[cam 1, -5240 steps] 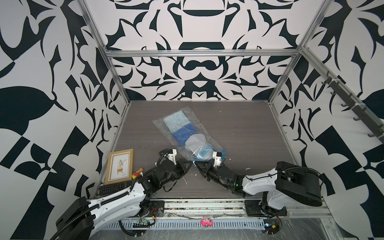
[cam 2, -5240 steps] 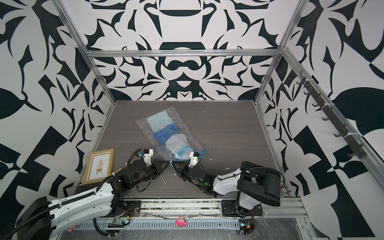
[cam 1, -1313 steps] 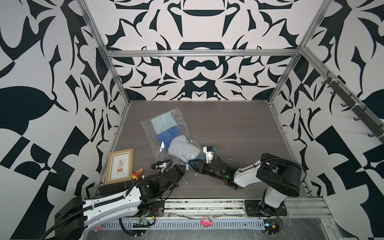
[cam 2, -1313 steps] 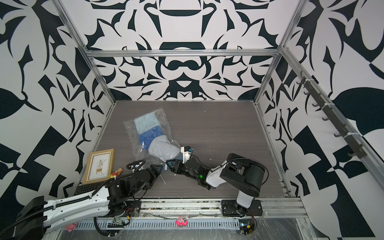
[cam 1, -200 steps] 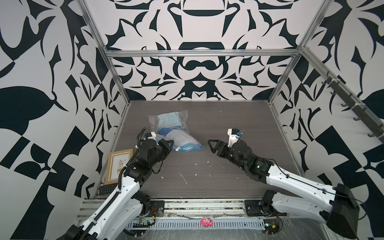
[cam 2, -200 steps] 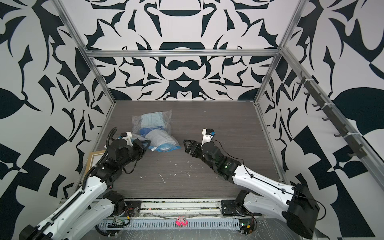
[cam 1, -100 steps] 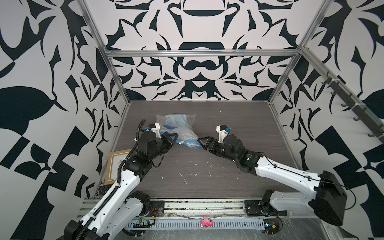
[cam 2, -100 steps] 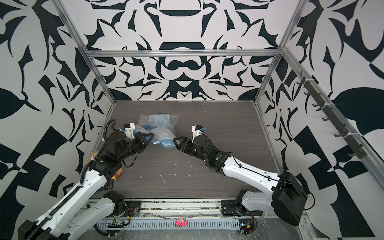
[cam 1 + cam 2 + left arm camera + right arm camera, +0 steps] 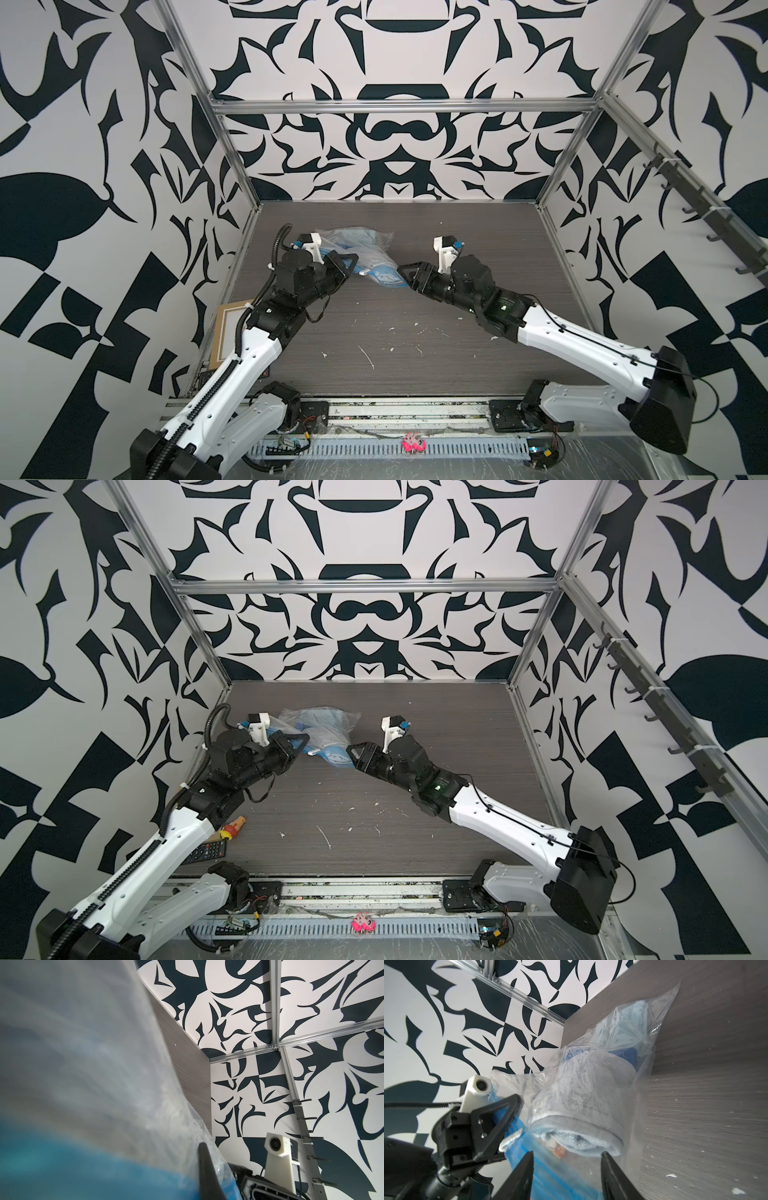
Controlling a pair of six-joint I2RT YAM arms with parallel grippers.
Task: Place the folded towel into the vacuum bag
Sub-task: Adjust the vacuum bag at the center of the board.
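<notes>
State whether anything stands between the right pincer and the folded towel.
No separate object: the right pincer faces the folded towel, already inside the vacuum bag, whose clear film covers it. The left pincer grips the bag's edge.

You've a clear vacuum bag with a blue zip strip, a grey towel inside, perhaps pale blue cloth behind; black-and-white patterned walls, dark grey grained table.
</notes>
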